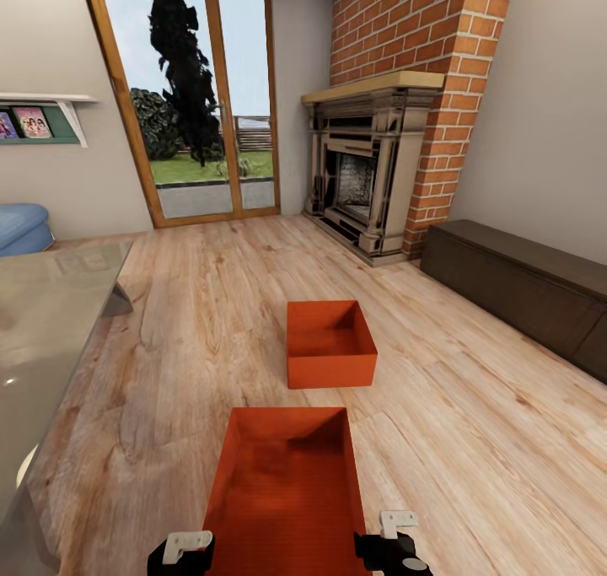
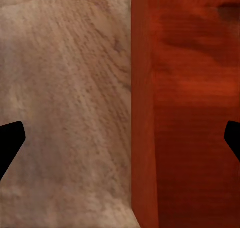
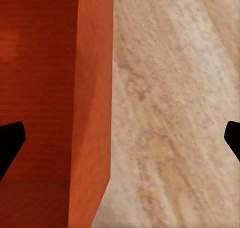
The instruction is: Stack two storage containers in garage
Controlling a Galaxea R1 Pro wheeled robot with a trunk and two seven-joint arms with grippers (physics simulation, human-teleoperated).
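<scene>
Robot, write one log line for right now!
room: living room | left end effector: open | right end effector: open, both straddling near orange-red open-top bin walls

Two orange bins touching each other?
Apart. Head view shows bare wood floor between the far bin and the near bin.
</scene>
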